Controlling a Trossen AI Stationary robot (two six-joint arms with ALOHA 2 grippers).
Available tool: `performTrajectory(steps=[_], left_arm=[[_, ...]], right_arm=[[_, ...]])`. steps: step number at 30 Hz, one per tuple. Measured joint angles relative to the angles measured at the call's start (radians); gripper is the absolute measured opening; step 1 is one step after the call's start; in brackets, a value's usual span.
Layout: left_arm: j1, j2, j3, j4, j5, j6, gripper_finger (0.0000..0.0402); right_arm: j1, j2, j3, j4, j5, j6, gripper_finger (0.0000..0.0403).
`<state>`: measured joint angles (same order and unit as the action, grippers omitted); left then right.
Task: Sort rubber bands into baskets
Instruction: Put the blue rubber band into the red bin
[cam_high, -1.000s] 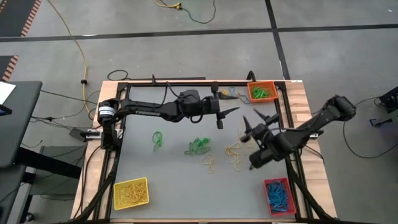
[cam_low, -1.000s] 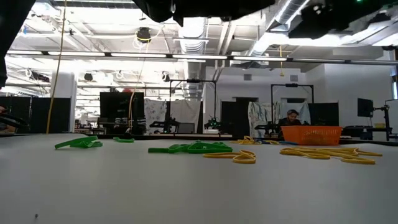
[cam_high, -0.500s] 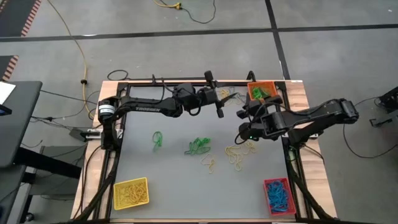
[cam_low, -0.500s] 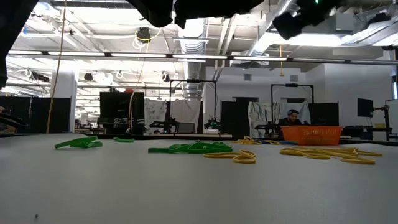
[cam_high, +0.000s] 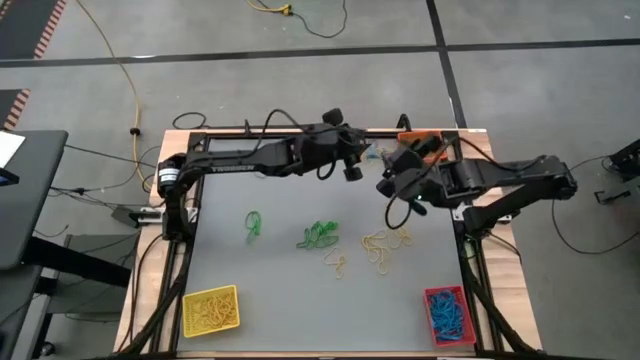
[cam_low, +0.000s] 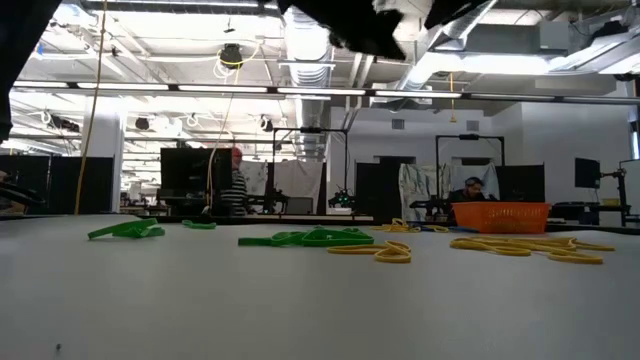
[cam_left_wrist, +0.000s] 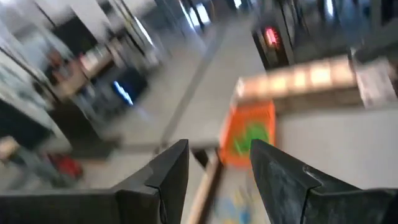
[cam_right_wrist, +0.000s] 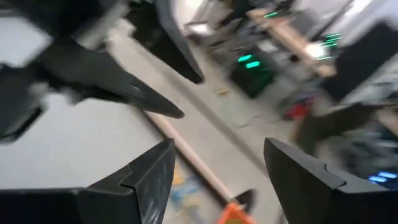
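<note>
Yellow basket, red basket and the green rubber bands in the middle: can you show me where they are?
yellow basket (cam_high: 186, 322): high view, its left rim.
red basket (cam_high: 429, 312): high view, its left wall.
green rubber bands (cam_high: 318, 235): high view, middle of the clump.

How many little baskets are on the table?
3. The yellow basket sits at the near left corner, the red basket at the near right corner, and the orange basket at the far right corner, partly hidden under the right arm.

Four cameras: overhead, counter-level, two wrist-mounted.
High view looks straight down on the whole counter (cam_high: 300, 290); low view skims level across it into the room; both share the orange basket (cam_low: 500, 216), which the left wrist view sees too.
</note>
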<state>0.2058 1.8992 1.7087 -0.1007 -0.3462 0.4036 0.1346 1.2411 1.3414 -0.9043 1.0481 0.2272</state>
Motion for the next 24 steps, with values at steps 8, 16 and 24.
performTrajectory(steps=[8,16,24], left_arm=[[0.002,0.000,0.039,-0.500,-0.008,-0.122,0.0163],[0.006,0.000,0.002,-0.674,-0.006,-0.211,0.0163],[0.019,-0.001,-0.025,-0.591,0.014,-0.203,0.0163]], right_arm=[[-0.069,0.021,0.012,-0.174,-0.321,0.123,0.0276],[-0.091,0.058,-0.095,-0.183,-0.346,0.138,0.0276],[-0.150,0.054,-0.278,0.157,-0.345,-0.057,0.0276]])
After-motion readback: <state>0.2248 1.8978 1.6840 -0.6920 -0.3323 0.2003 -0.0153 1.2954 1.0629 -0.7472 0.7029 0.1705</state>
